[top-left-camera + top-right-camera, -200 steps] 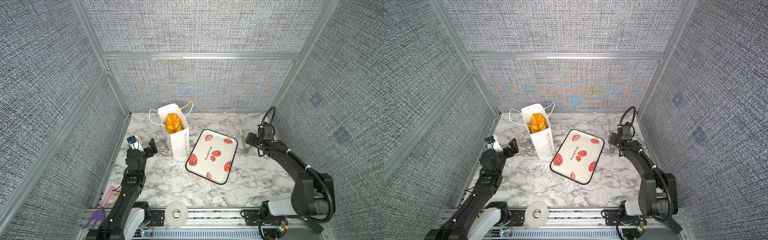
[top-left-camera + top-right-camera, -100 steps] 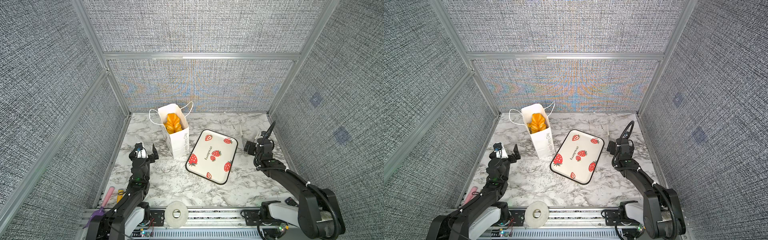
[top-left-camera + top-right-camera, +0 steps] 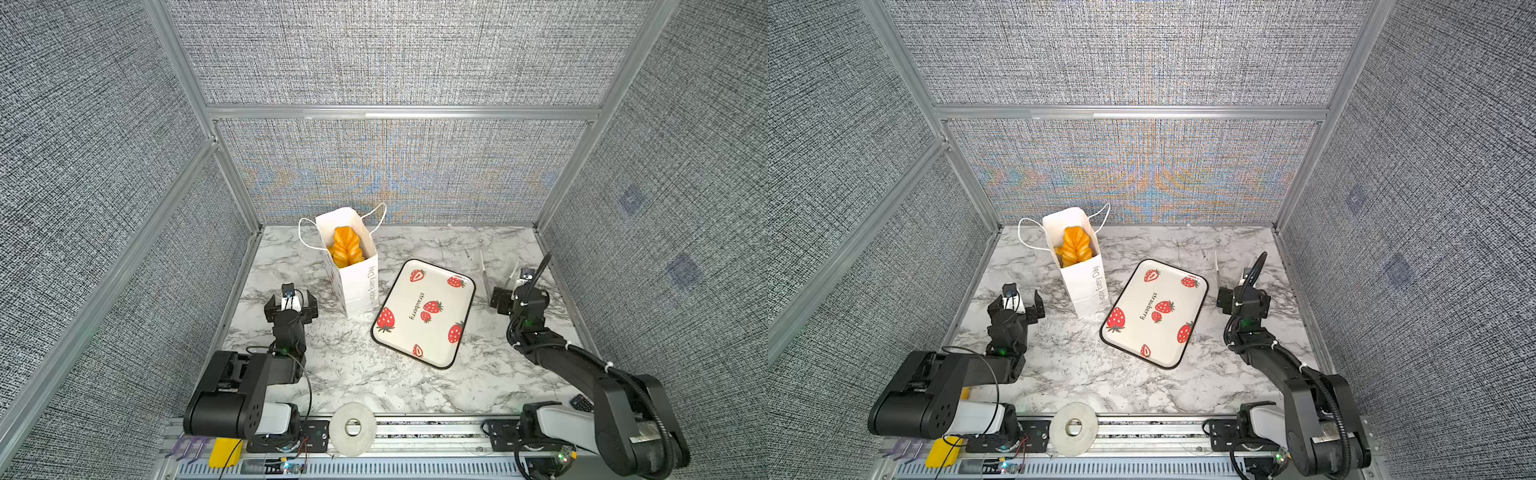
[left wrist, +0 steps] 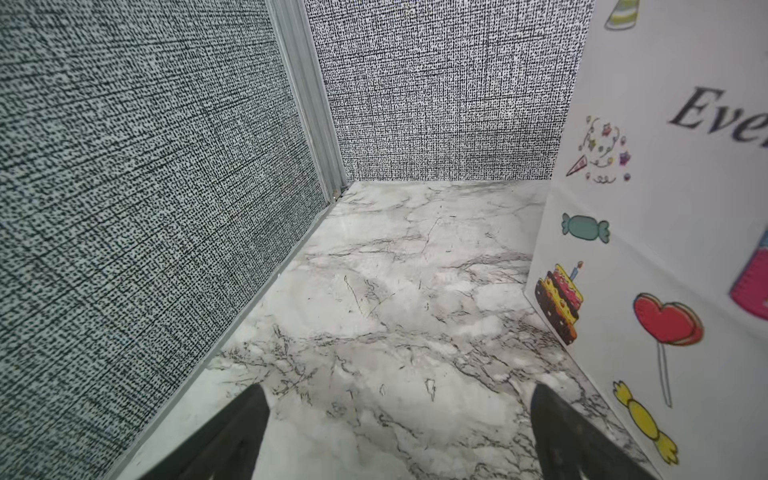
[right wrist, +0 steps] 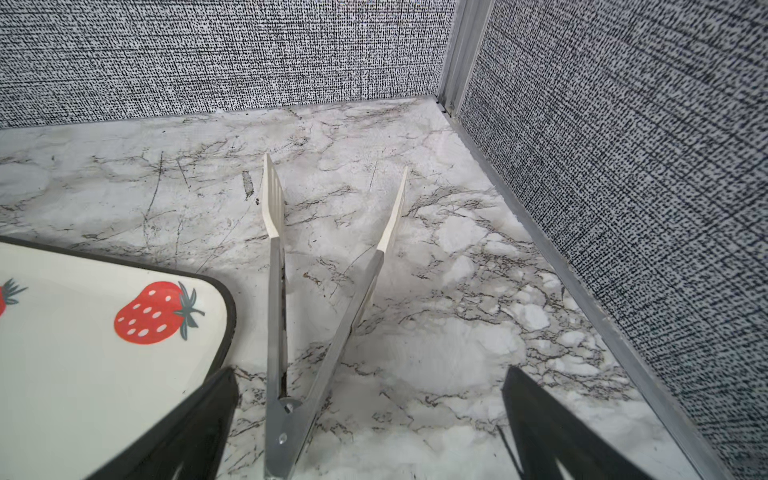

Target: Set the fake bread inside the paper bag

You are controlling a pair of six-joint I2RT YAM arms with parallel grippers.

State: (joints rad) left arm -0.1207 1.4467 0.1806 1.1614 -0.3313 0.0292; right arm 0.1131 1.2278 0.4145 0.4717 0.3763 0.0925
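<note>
Because the paper bag (image 3: 357, 282) stands tall and light with the fake bread (image 3: 345, 246) heaped near its mouth, a stray swing of the left gripper (image 4: 397, 390), spread wide and empty near the bag's base, could topple it. The right gripper (image 5: 370, 374), also spread and empty, sits beyond the tray (image 3: 401, 299), well apart from the bag, tongs (image 5: 276, 324) before it. The bread's topmost ridged piece seems upright, long axis along the bag's height, tip toward the mouth.

The paper bag (image 3: 357, 286) is white with grey lettering; beside the left hand (image 4: 399, 388) its prints show a red heart lollipop and yellow and teal sweets. The fake bread (image 3: 347, 247) is orange. The tray (image 3: 444, 291) near the right hand (image 5: 369, 370) is white, black-rimmed, with red strawberries. The desk (image 3: 374, 386) is grey-veined white marble.
</note>
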